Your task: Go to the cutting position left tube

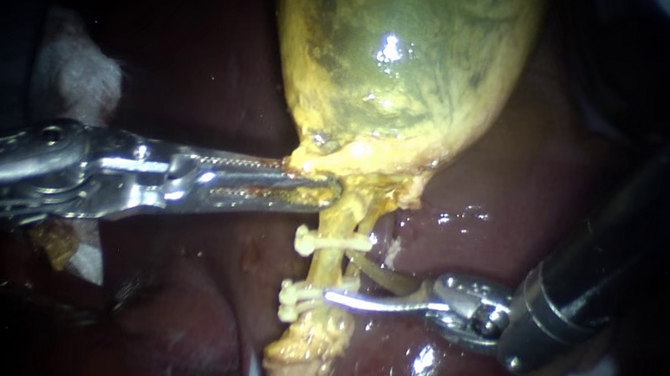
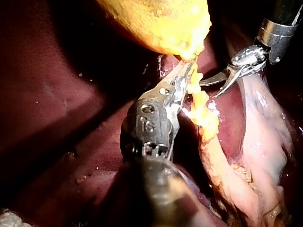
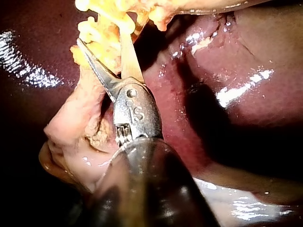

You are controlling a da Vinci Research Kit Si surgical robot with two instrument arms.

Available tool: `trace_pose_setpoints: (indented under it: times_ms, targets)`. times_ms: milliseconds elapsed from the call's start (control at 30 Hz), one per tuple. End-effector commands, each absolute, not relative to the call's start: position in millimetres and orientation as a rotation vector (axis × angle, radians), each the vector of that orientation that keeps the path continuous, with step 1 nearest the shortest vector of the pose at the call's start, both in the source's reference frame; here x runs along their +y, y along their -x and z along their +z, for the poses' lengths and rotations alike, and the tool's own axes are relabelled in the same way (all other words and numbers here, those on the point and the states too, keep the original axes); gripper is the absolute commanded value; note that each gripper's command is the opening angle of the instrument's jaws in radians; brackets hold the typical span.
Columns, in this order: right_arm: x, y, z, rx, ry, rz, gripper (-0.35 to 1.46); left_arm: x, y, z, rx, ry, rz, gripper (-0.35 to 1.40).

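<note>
left instrument [image 1: 324,192] – jaws pinching gallbladder [image 1: 397,57] neck | right instrument [image 1: 333,297] blades spread, at left tube [image 1: 330,268], 6 o'clock of neck, just beside lower clip [image 1: 298,297] | risk – we sit too low; closing could bite the clip, not the tube

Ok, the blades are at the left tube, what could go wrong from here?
1. The right instrument has its open blades almost on the lower clip; closing here might hit it instead of the left tube between the clips.
2. A thinner tube lies beside the blades and could get caught.
3. The left instrument grips the gallbladder neck; extra pull may tear it.
</note>
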State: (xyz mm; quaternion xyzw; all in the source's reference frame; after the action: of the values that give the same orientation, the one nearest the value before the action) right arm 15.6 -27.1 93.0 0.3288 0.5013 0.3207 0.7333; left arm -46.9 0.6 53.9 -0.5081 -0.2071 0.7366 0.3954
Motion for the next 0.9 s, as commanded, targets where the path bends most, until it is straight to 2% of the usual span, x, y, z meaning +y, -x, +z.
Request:
trace_pose_setpoints:
  times_ms: [33,900]
  targets:
    - [-27.0,-15.6,93.2,1.103,-0.722,0.706,0.9,0.6,46.9,53.9,-0.525,1.288,1.867,-0.35]
    - [-26.4,-18.5,94.9,1.099,-0.739,0.693,0.9,0.5,47.0,53.9,-0.524,1.288,1.867,-0.35]
